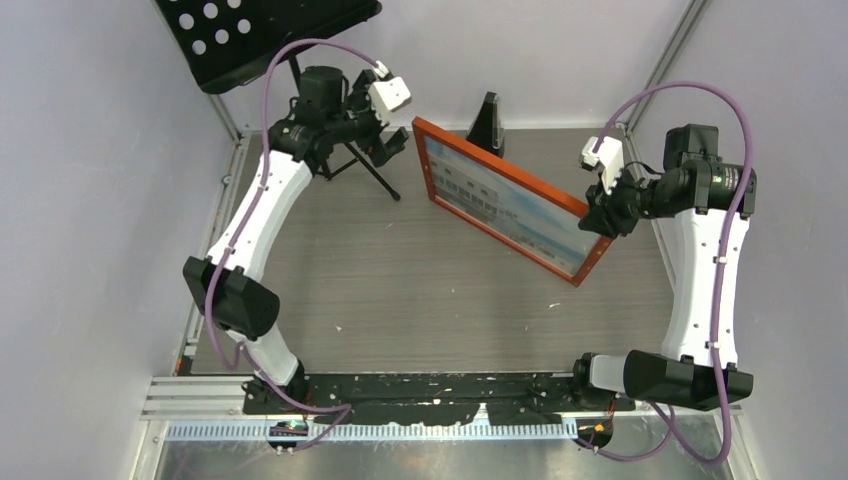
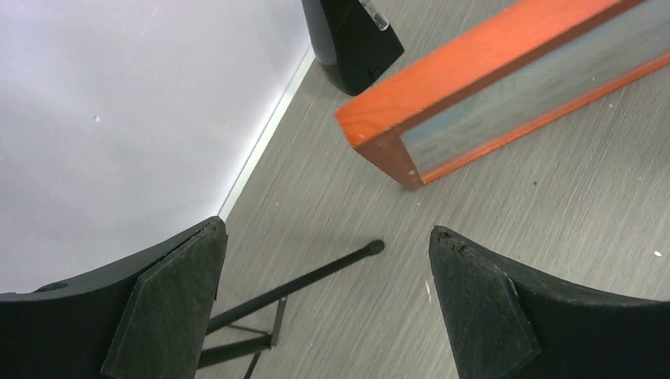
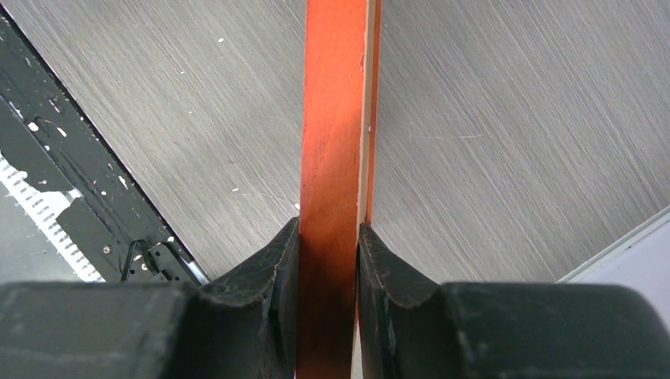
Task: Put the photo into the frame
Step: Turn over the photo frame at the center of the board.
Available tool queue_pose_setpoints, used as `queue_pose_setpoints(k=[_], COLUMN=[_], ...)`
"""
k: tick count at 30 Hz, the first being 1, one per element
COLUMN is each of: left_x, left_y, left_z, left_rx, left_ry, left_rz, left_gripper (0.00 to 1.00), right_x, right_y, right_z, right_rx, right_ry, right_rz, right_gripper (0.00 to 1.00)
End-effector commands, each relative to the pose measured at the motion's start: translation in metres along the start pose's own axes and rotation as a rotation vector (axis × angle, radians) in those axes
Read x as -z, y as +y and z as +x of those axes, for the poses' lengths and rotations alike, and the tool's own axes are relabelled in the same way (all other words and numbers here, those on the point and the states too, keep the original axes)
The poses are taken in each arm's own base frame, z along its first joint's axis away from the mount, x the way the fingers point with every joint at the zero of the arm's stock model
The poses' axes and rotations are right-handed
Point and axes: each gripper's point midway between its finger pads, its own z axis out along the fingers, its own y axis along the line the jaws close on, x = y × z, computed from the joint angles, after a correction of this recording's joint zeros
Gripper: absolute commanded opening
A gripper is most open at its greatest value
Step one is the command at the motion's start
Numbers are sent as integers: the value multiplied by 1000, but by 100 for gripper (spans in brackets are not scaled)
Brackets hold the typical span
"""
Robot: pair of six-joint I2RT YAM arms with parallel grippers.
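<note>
Two claws, two states: my right claw (image 3: 328,237) pinches one rail of the thin copper-orange wooden picture frame (image 3: 332,118), held upright. The rectangular paper print (image 1: 510,205) of a pale building and blue sky seems to sit inside it. My left claw (image 2: 324,237) gapes wide and holds nothing, with the frame's corner just ahead.

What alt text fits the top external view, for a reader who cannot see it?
The right claw grips the right end of the orange frame, which is tilted up over the grey table with the photo showing inside it. The left claw hangs open beside the frame's left corner, not touching it.
</note>
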Motion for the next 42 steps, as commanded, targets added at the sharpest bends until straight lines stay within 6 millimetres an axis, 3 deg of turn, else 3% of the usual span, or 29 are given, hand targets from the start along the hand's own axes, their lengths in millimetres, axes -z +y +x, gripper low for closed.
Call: queue_pose_setpoints(k=[1,8,16,22,34,42], left_x=[-21,-36,-27,-30,-40,-52], left_y=[-1,3,-2,-20,-6,2], left_z=[-15,-22,-45,-30,-11,15], left_rx=[1,-93,-191,-269,-265,-190], left_ry=[-159,-241,-293,-258,-286,-333], left_rz=[123,211,259,322,333,390], left_gripper=[99,100,100,100,100,100], right_x=[-5,-9,-13,-14,-19,-23], right_y=[13,11,7,4,4,2], right_z=[-7,-5,-4,-5,1,3], right_rx=[-26,-46,-61,-62,-68,-69], right_ry=[-56,-47,-42,-42,-25,-28], right_rz=[-73,-87,-98,-99,-111,-121], right_gripper=[5,5,5,5,5,5])
